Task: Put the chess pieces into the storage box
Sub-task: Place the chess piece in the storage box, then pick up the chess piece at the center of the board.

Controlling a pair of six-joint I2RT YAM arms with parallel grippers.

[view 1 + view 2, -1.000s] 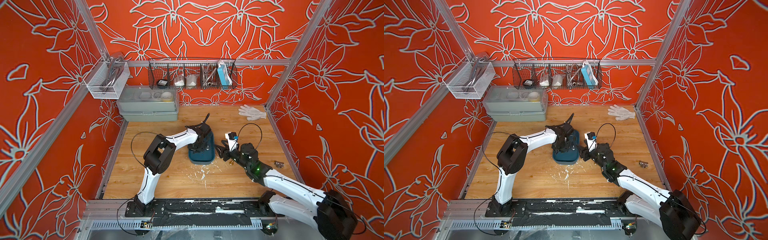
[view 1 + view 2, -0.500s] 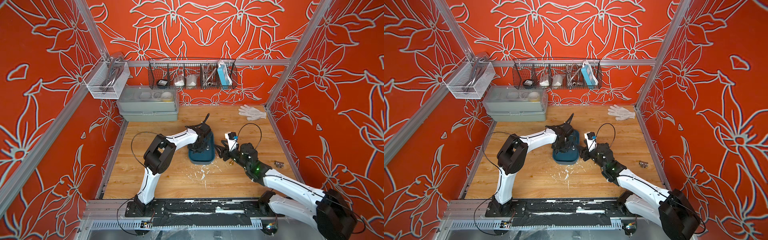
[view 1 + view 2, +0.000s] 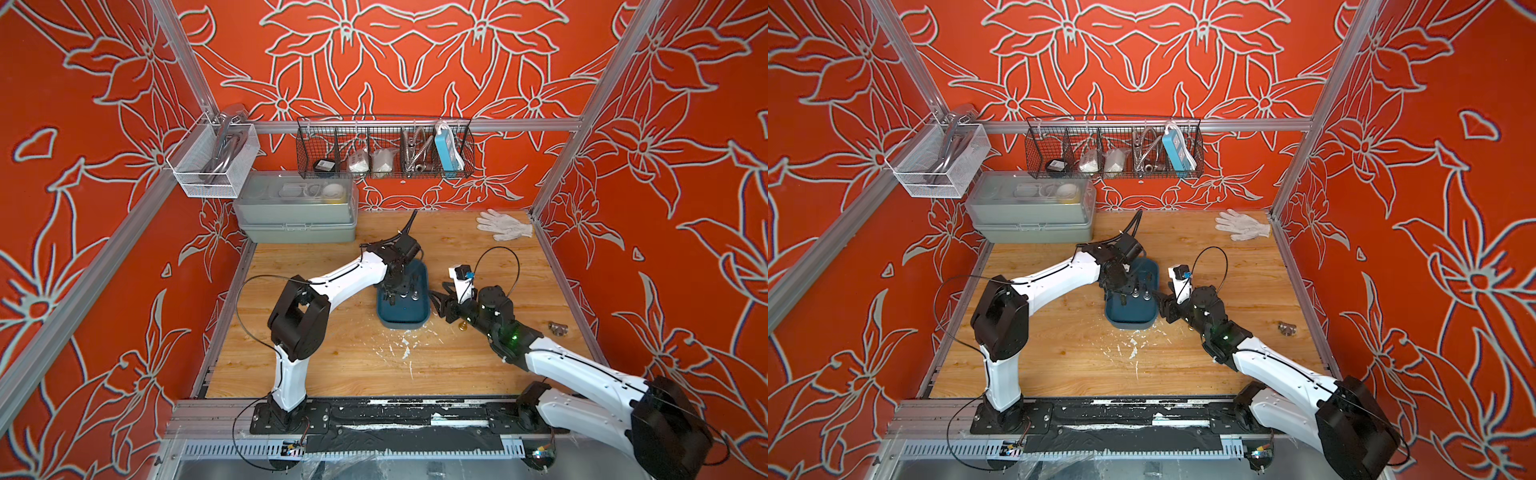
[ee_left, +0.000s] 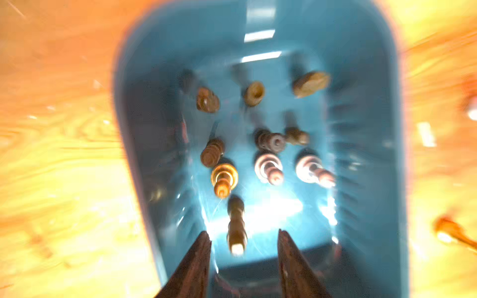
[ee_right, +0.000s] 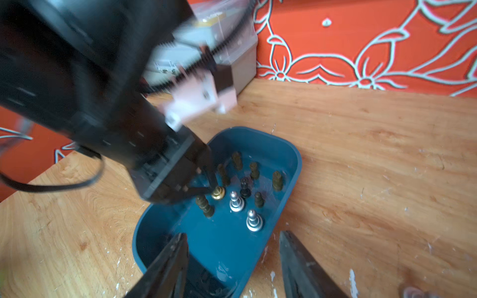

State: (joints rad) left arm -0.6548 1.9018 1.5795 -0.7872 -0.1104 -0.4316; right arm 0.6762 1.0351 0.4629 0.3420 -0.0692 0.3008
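- Over box (image 4: 374,154), left gripper (image 4: 242,232) jaws apart, upright pawn (image 4: 236,224) seemingly free between them.
- The right gripper (image 5: 232,233) gapes, empty.
- A gold piece (image 3: 462,327) on table (image 3: 332,365) lies right of box, nearest right gripper.

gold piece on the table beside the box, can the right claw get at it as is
Probably not directly. The gold piece lies by the storage box, behind the tips of the open right claw, which points at the box. The arm would likely need to pull back first.
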